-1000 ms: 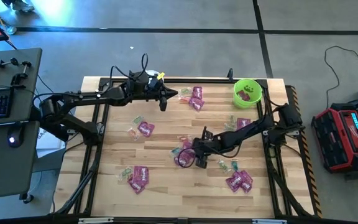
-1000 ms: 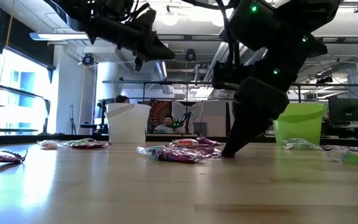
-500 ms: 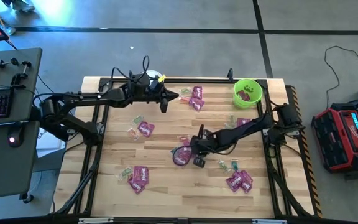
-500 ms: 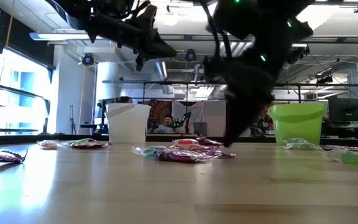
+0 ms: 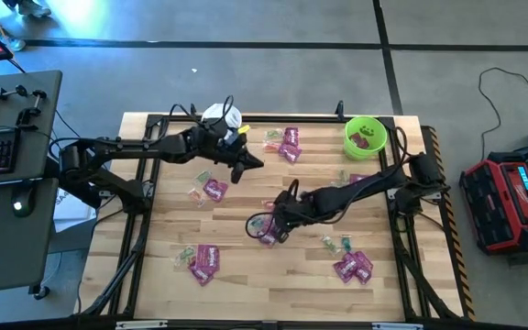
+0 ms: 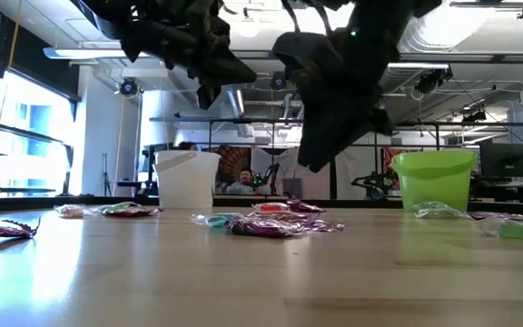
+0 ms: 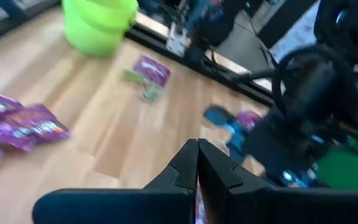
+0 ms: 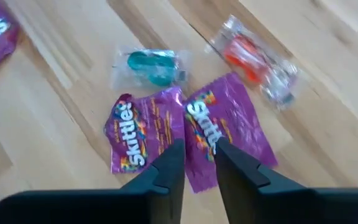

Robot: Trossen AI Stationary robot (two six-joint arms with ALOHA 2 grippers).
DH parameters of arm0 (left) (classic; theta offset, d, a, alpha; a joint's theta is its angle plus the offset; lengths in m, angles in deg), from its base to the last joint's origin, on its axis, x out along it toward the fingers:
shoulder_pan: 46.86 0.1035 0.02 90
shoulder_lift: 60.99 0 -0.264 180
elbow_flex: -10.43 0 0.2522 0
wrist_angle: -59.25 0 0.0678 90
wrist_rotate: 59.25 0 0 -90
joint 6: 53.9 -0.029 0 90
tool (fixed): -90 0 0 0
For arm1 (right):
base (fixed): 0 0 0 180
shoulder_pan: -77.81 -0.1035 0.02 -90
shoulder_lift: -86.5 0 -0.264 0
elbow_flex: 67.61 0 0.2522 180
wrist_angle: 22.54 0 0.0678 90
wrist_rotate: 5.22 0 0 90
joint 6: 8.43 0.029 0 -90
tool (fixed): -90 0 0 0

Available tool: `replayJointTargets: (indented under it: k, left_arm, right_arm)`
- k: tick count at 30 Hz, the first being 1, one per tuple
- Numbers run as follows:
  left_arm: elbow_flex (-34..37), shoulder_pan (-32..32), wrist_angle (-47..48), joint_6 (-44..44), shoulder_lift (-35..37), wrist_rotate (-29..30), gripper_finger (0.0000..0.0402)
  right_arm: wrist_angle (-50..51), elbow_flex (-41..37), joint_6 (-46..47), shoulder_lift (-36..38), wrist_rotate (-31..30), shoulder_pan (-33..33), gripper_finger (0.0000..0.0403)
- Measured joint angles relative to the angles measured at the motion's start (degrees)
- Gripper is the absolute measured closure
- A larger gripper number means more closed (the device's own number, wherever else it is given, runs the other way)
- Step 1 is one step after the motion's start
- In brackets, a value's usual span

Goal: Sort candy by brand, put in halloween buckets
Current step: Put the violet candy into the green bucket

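Skittles packets, two of them, flat magenta-purple foil [image 8: 185, 140], lie side by side and touching on the pale wooden table [image 8: 73, 81], near its middle, directly under the right gripper [image 8: 194, 158]. They look light, thin and crinkly, so they will likely slide and buckle rather than resist; a pinch across a short edge or a raised crimped end seems the safest hold, taking one packet only. In the right wrist view their long axes run roughly along the line of the gripper's fingers, the two leaning slightly apart at the far ends. Beside them lie a small clear-wrapped teal sweet [image 8: 151, 67] and a clear-wrapped red sweet [image 8: 253, 56], both apart from the packets.

That right gripper [image 5: 278, 225] hangs above the packets with its fingers a narrow gap apart and nothing between them. Its target, the lime-green plastic bucket [image 5: 365, 136], stands at the far right corner, well apart. The left gripper [image 7: 197, 171] is closed, hovering near the white translucent bucket [image 5: 220, 116].
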Motion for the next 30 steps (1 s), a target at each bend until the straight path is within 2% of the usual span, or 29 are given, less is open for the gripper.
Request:
replayJointTargets:
  k: [4,9,13,18,23,30]
  left_arm:
    - [0.01,-0.11,1.81,0.33,0.00,-3.68,0.0401]
    - [1.55,0.16,3.29,1.62,0.02,-2.50,0.0401]
    - [5.90,1.23,-2.22,4.01,0.04,-2.08,0.0401]
    - [9.55,1.29,-6.59,1.81,0.04,-1.92,0.0401]
    - [11.42,0.70,-9.40,1.87,0.63,0.88,0.0401]
    - [11.60,-0.03,-9.68,2.47,0.63,4.58,0.0401]
  right_arm:
    - [2.04,0.73,7.95,0.06,-2.87,-1.65,0.0314]
    - [1.64,0.73,9.48,0.09,-2.49,-2.42,0.0314]
    - [0.87,0.73,5.11,0.09,-2.41,-1.22,0.0314]
    - [0.24,0.73,1.85,0.11,-1.79,2.38,0.0314]
    - [-3.48,0.73,-8.01,-0.03,4.51,6.71,0.0309]
    - [-2.74,0.73,-16.00,-0.14,9.27,9.03,0.0246]
